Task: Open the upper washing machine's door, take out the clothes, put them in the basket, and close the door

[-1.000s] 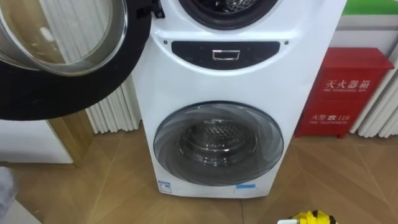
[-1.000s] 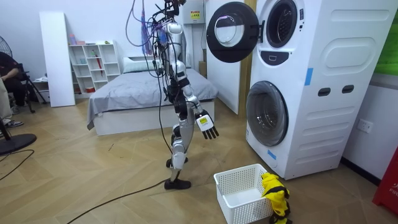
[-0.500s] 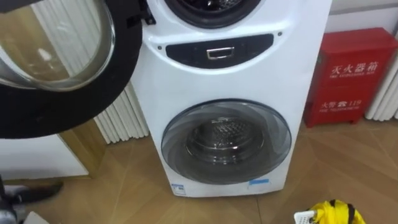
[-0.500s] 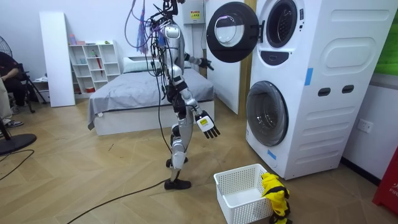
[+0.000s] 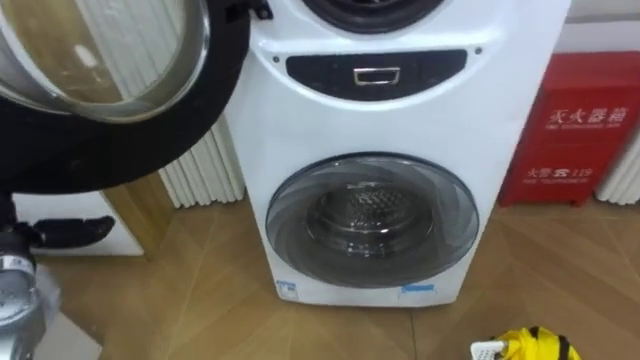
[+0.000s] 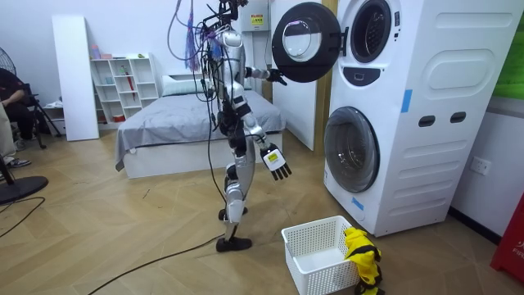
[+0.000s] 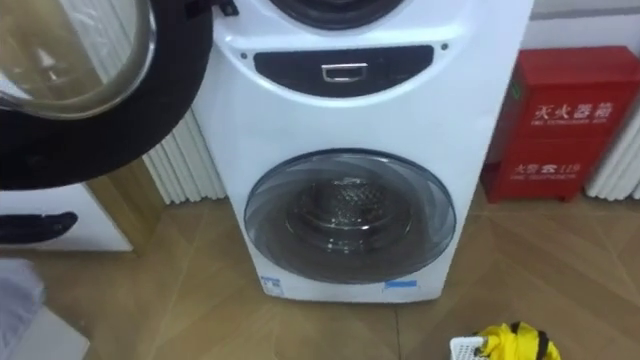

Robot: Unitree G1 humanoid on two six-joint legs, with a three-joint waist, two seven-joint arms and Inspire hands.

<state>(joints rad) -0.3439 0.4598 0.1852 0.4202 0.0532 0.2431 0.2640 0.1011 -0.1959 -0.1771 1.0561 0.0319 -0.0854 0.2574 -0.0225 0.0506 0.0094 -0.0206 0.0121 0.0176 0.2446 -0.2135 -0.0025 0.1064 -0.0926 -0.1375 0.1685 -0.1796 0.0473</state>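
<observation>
Over basket's edge, crumpled yellow clothes (image 6: 361, 256)

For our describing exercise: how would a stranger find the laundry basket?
Find the tall white washer stack on the room view's right. On the floor before its lower door stands a white mesh basket, alone in having yellow cloth draped over its edge.

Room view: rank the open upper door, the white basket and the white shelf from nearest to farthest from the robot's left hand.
1. Open upper door, up high, close by the raised left hand.
2. White basket, on the floor before the washer.
3. White shelf, far behind the robot.
</observation>
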